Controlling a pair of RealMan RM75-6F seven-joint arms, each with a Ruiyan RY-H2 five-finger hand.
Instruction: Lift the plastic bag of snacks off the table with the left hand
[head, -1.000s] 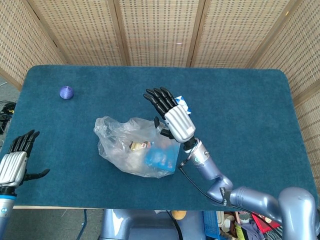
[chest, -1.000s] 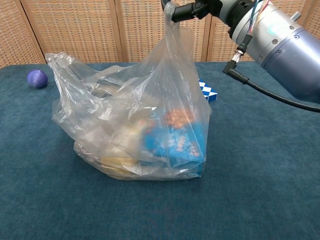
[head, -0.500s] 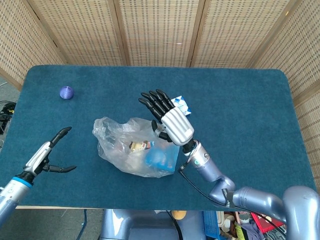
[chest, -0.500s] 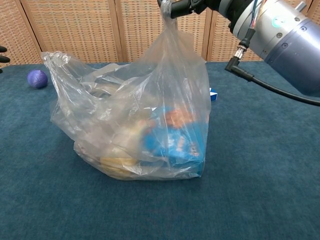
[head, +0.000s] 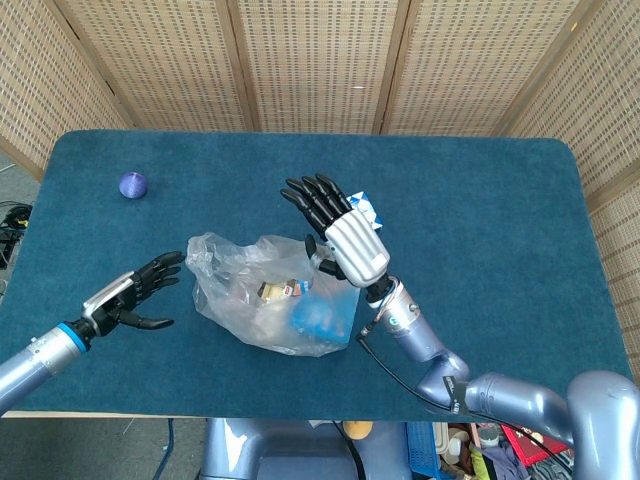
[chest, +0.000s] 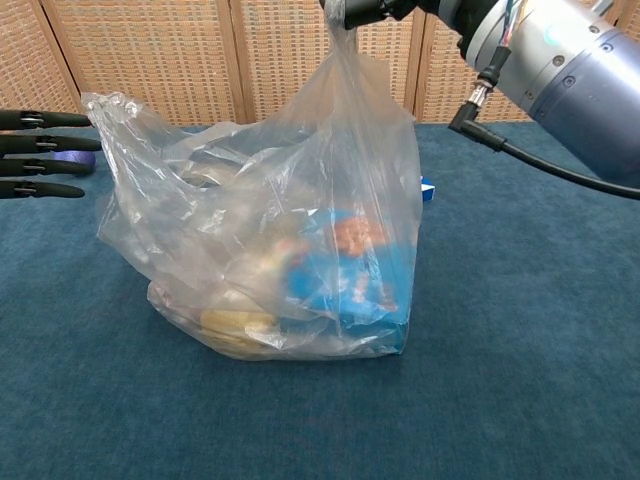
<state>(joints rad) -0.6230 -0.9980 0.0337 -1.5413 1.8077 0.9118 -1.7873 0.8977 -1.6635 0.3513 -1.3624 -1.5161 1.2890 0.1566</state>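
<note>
Centrally on the blue bench (head: 480, 200) rests the plastic bag of snacks (head: 270, 300), its right handle pinched and drawn upward by the right hand (head: 340, 235). Just left of the bag's loose left handle, the left hand (head: 135, 292) hovers with fingers (chest: 45, 150) spread, holding nothing. Likely risks: closing on thin film rather than the handle, which would slip or tear; lifting against the right hand's pinch.
</note>
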